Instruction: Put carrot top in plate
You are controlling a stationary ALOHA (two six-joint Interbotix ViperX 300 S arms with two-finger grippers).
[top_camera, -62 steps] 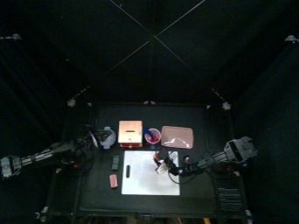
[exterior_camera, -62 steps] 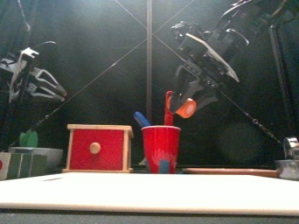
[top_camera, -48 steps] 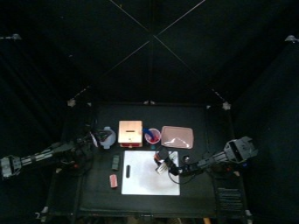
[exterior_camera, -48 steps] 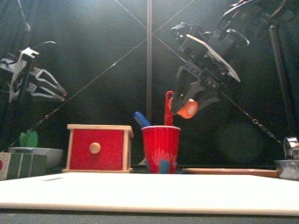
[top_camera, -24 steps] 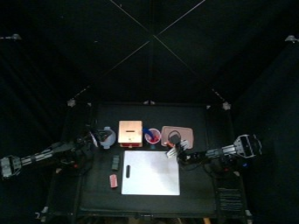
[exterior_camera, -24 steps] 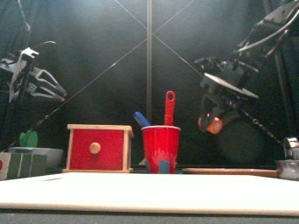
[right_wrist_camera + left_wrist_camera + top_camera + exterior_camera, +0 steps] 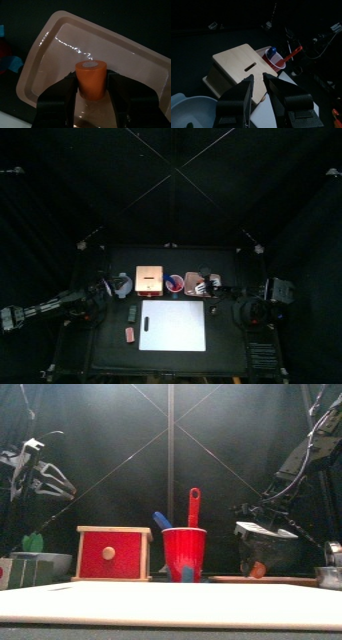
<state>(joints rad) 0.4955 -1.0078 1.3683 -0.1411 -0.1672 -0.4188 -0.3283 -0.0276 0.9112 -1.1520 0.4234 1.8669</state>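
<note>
My right gripper point(image 7: 92, 80) is shut on an orange carrot top point(image 7: 91, 81), held upright low over the pink plate point(image 7: 59, 31). I cannot tell whether the carrot touches the plate. In the front view the carrot point(image 7: 257, 569) hangs from the right gripper point(image 7: 259, 560) just over the plate's rim point(image 7: 225, 580) at the right. From above, the right gripper point(image 7: 214, 285) is over the plate point(image 7: 199, 278). My left gripper point(image 7: 260, 78) rests at the left, jaws a narrow gap apart and empty.
A wooden box with a red front point(image 7: 112, 552) and a red cup point(image 7: 185, 554) holding utensils stand behind a white mat point(image 7: 174, 326). A white bowl point(image 7: 194, 107) lies near the left arm. A small red item point(image 7: 130, 334) lies left of the mat.
My right gripper has carried the carrot top from above the white mat to the right and down, low over the pink plate. The left arm has not moved.
</note>
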